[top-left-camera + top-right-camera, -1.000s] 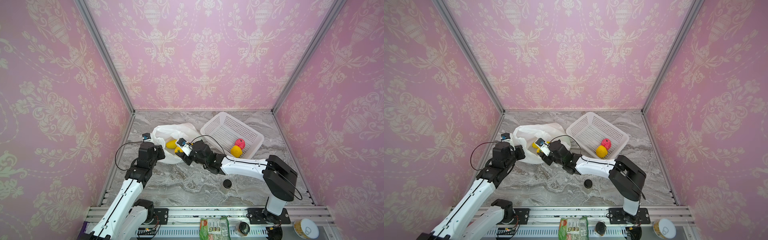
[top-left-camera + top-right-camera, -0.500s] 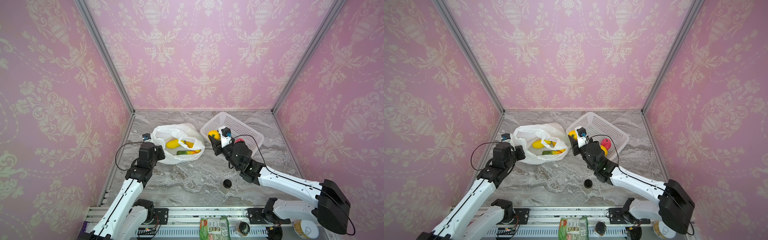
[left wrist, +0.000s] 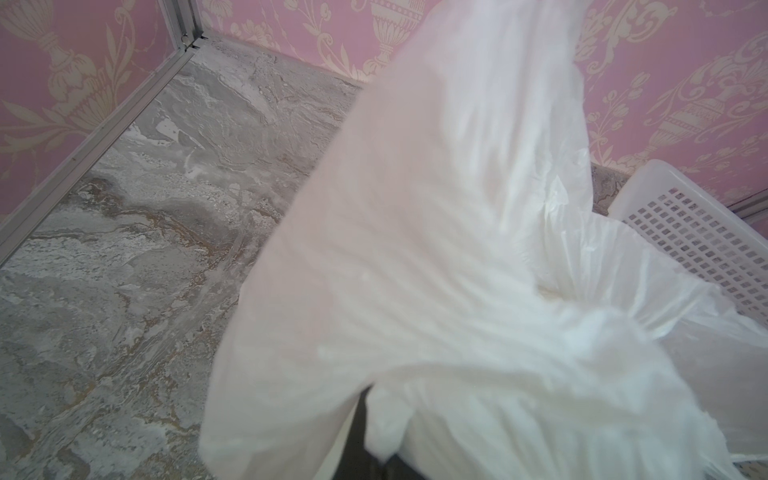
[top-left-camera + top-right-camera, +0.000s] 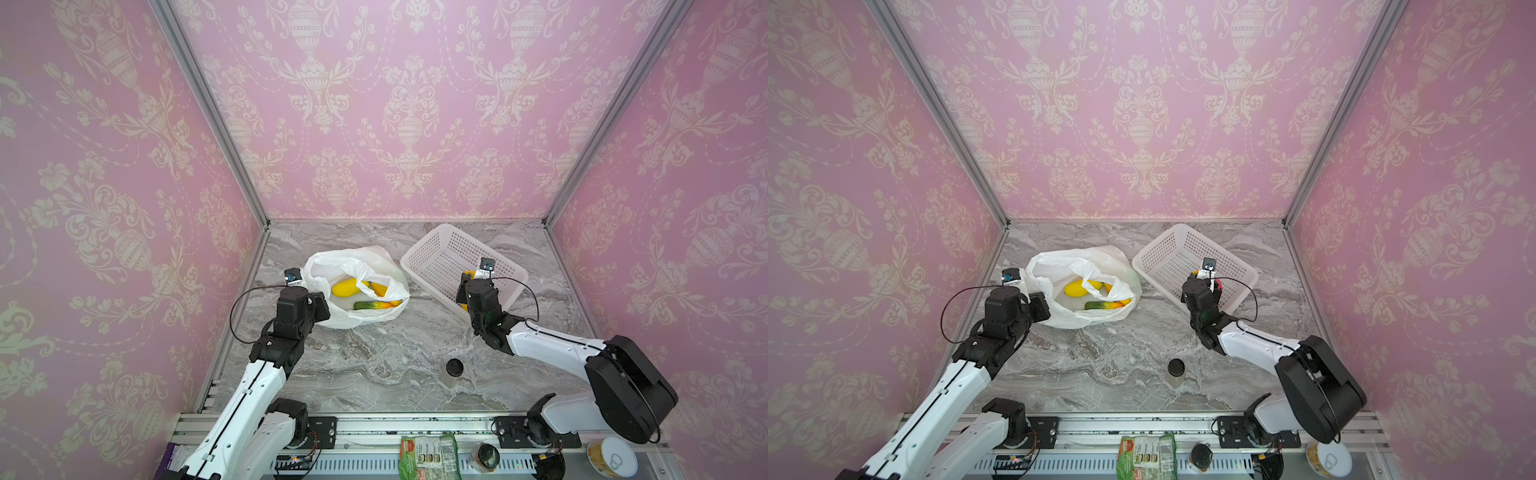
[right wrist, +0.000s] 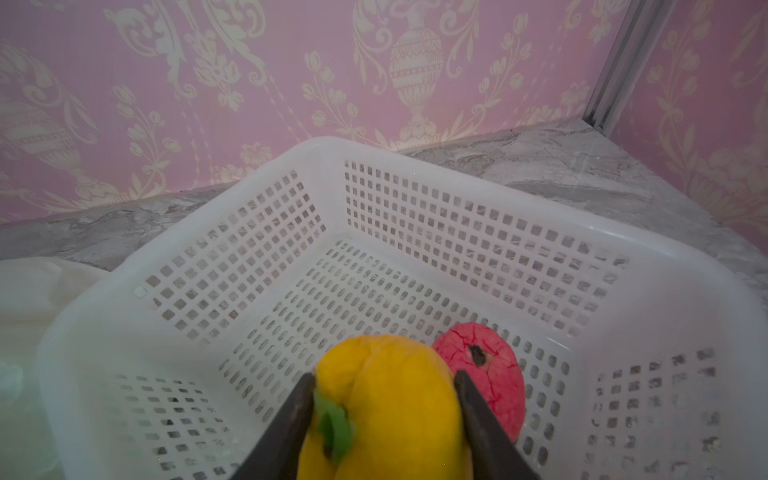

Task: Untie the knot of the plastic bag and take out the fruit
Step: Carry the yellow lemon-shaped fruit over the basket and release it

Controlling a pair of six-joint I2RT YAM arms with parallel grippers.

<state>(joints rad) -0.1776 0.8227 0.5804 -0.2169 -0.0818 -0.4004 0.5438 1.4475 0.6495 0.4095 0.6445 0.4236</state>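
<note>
We are gripping a yellow fruit [image 5: 386, 407] in our right jaws over the basket [image 5: 332, 199], near the pink-red fruit [image 5: 490, 374] lying in it. Our left jaws are pinching the edge of the plastic bag [image 4: 353, 266], just beside the basket.

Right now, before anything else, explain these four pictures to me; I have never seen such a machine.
These are two robot arms at a marble-patterned table, each ending in jaws. The two wide pictures come from one camera pair overhead; the two close ones from a camera on each wrist. On the table lie an open white plastic bag with a yellow piece and a green-orange piece inside, a white perforated basket and a small black-lidded jar. On the left arm the jaws are shut on the bag's edge. On the right arm they grip a yellow fruit above the basket, where a pink-red fruit lies.
</note>
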